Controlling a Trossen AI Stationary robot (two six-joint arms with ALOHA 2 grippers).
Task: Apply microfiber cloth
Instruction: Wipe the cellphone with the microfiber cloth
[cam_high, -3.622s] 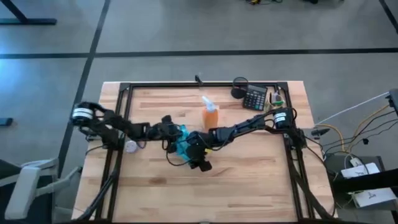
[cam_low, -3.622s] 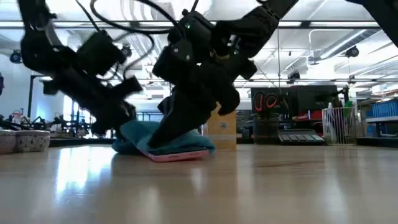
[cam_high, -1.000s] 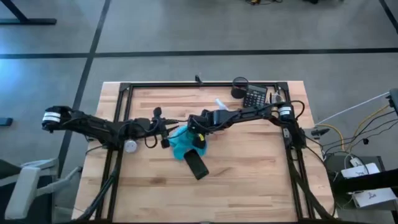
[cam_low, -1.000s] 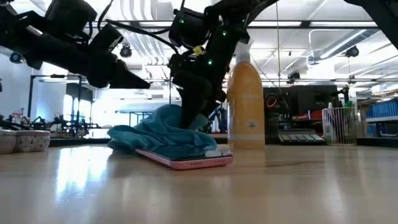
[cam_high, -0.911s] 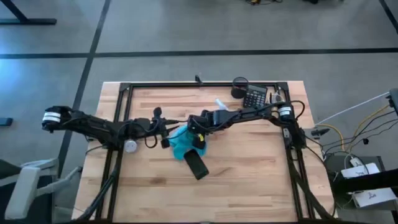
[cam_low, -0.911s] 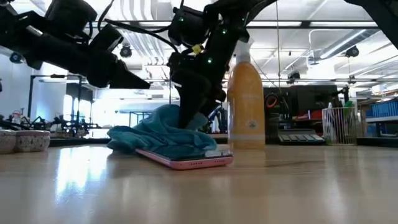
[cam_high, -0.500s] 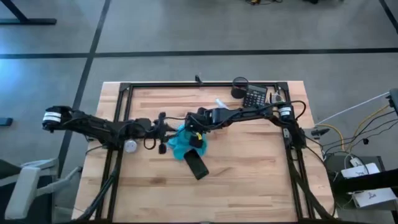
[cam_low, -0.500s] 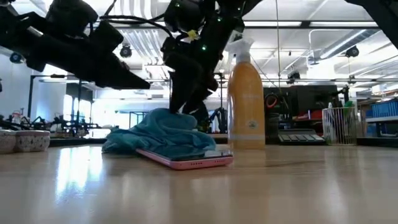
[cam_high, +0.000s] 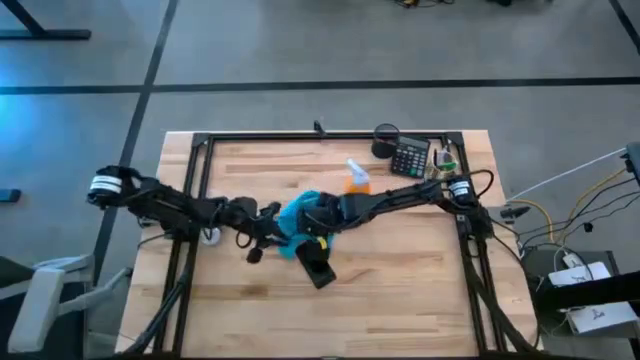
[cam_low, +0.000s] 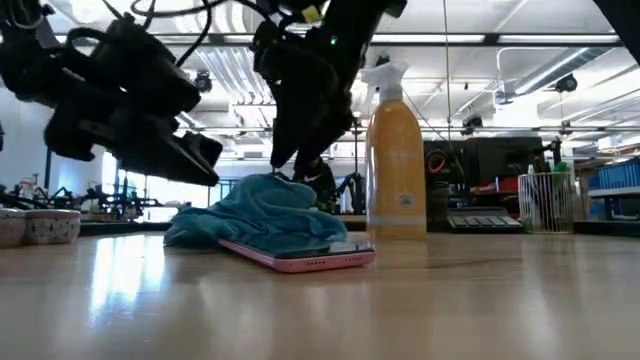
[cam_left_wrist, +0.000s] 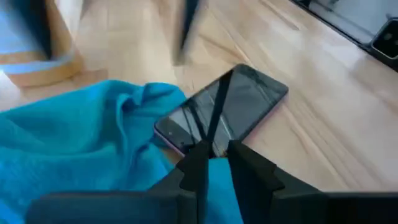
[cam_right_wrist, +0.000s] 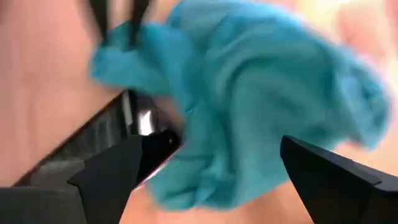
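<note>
— Where is the microfiber cloth (cam_high: 298, 222)?
— Bunched over one end of the phone (cam_high: 319, 268), below the right gripper (cam_right_wrist: 208, 165), whose fingers spread wide, apparently freeing it.
— The left gripper (cam_left_wrist: 215, 163)?
— Nearly closed, empty, beside the cloth.

A light wooden table (cam_high: 400, 300) with a black metal frame fills the middle of the frame, on a grey floor. The crumpled turquoise-blue microfiber cloth (cam_high: 296, 215) lies near the table's centre, partly over the upper end of a black rectangular phone-like slab (cam_high: 318, 268) that angles toward the lower right. The left gripper (cam_high: 262, 240) comes in from the left edge, just left of the cloth. The right gripper (cam_high: 318, 225) reaches from the right and sits at the cloth's right side. An orange spray bottle (cam_high: 357, 179) stands above and right of the cloth. A dark calculator (cam_high: 409, 158) lies toward the upper right.
</note>
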